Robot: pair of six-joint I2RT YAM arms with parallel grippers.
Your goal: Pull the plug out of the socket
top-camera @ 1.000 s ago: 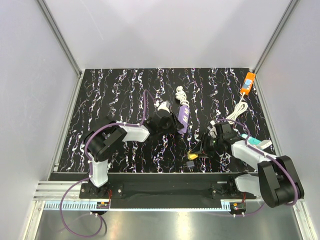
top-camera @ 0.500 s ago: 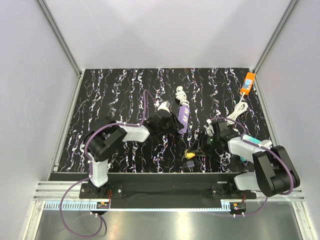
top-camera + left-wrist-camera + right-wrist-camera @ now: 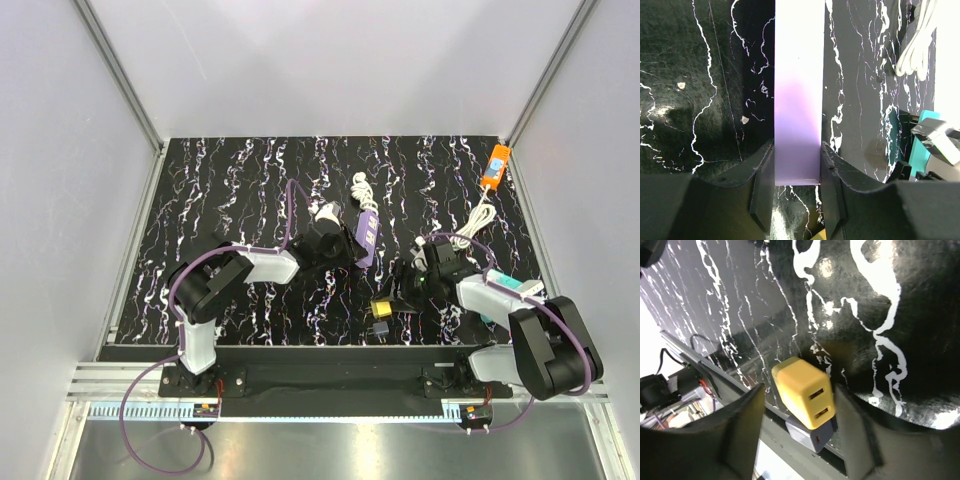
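Yellow plug (image 3: 802,399): by the near edge of the table (image 3: 250,190), right of centre, apart from the socket, lying between the spread fingers of the right gripper (image 3: 800,388) and touching a grey block (image 3: 812,434); prongs hidden. Purple socket strip (image 3: 796,100): mid-table, clamped by the left gripper (image 3: 796,165); far end cut off in the wrist view
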